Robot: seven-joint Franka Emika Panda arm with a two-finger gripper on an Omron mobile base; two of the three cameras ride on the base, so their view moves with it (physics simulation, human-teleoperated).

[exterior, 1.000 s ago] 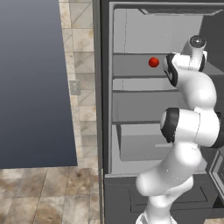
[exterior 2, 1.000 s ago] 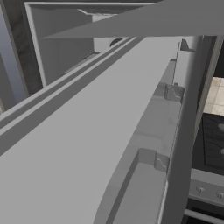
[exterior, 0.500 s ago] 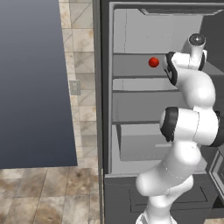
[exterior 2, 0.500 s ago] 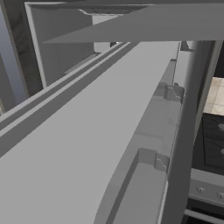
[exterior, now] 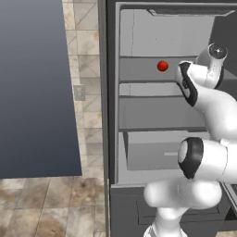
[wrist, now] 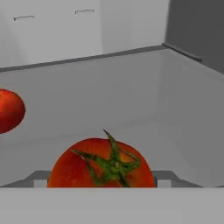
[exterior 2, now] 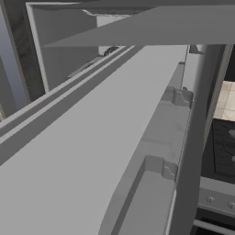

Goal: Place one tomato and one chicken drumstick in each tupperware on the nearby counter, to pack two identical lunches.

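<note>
Red and glossy, a tomato [wrist: 101, 162] with a green stalk sits right at the bottom of the hand view, close in front of the camera, on the pale grey shelf [wrist: 131, 100] of an open fridge. A second tomato [wrist: 8, 110] rests on the same shelf, off to one side and a little farther back. In the left base view one tomato [exterior: 162, 66] shows as a small red ball on an upper shelf, with the white arm [exterior: 203, 115] reaching up into the fridge just beside it.

The tool sits low around the near tomato, but its fingertips are hidden at the bottom edge of the hand view — so whether it is clasping the tomato or hanging loose about it, I cannot tell.

As for progress, my judgement is that the task is near its start. The pictures show nothing packed — both tomatoes lie on the fridge shelf. What remains looks like nearly all of it: lift this tomato out, carry it to a tupperware on the counter, bring the second tomato to the other one, then add a drumstick to each.
</note>
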